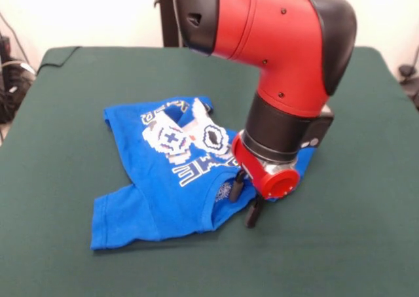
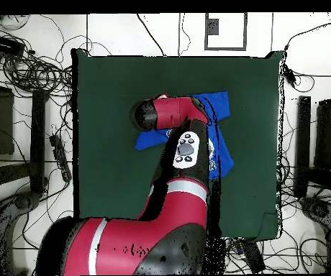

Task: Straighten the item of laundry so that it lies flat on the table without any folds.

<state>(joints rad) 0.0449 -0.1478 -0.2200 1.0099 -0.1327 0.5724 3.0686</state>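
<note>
The item of laundry (image 1: pixel 163 179) is a bright blue T-shirt with a white print, lying rumpled near the middle of the table (image 1: pixel 78 258). Its upper part is folded over the print, and one sleeve sticks out at the front left. My gripper (image 1: pixel 247 199) is down at the shirt's right edge by the collar, open. One black finger (image 1: pixel 238 184) touches the cloth and the other stands just off the hem. In the overhead view the arm covers most of the shirt (image 2: pixel 223 153) and hides the gripper.
Dark green cloth covers the table (image 2: pixel 111 108), which reaches well beyond the shirt on every side. Cables and stands lie on the floor around the table (image 2: pixel 24 79).
</note>
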